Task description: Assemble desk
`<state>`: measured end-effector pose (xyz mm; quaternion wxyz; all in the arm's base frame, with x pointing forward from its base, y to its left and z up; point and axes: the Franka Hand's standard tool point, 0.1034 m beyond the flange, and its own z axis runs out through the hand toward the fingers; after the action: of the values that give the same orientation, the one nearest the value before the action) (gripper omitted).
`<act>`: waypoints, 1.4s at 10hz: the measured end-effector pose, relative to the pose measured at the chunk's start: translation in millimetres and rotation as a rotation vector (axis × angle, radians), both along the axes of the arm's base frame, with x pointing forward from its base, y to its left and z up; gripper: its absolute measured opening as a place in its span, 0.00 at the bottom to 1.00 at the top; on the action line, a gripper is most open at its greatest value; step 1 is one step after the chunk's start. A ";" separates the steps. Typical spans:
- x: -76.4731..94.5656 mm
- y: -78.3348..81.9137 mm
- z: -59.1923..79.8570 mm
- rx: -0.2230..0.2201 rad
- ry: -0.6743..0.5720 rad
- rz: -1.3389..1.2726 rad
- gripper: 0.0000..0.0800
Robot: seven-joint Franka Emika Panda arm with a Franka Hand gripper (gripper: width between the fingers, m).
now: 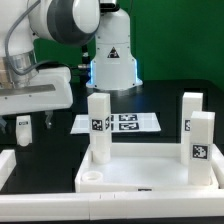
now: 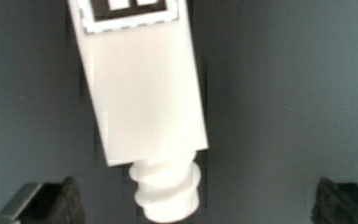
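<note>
The desk's white tabletop slab (image 1: 140,172) lies in the foreground. Three block legs stand upright on it: one (image 1: 98,128) on the exterior view's left, and two (image 1: 190,113) (image 1: 203,148) on the exterior view's right. A fourth leg (image 1: 22,126) lies loose on the dark table on the exterior view's left. In the wrist view this leg (image 2: 144,95) stretches lengthwise, with its tag at the far end and its threaded peg (image 2: 167,190) pointing toward me. My gripper (image 1: 24,112) (image 2: 194,205) hovers over it, open. The dark fingers (image 2: 43,202) stand wide on either side, clear of the peg.
The marker board (image 1: 118,122) lies flat on the table behind the slab. The arm's white base (image 1: 112,60) stands behind it. A white ledge (image 1: 6,165) sits at the exterior view's left edge, beside the slab.
</note>
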<state>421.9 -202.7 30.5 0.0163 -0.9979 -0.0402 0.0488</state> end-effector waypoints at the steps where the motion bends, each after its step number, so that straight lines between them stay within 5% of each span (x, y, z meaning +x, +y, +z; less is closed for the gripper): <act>1: -0.3 0.0 -0.4 0.000 0.001 0.000 0.81; 6: -45.3 -33.1 -16.0 -0.045 -0.010 0.239 0.81; 8: -44.0 -33.1 -15.6 -0.046 -0.011 0.235 0.53; 9: -44.2 -33.4 -15.6 -0.046 -0.011 0.239 0.53; 10: -44.1 -33.9 -15.4 -0.047 -0.008 0.254 0.35; 11: -43.8 -33.3 -15.5 -0.048 -0.007 0.249 0.35; 14: -7.2 27.0 1.8 -0.028 -0.015 0.490 0.35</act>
<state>414.7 -175.8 32.3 -0.0103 -0.9588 -0.2805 0.0446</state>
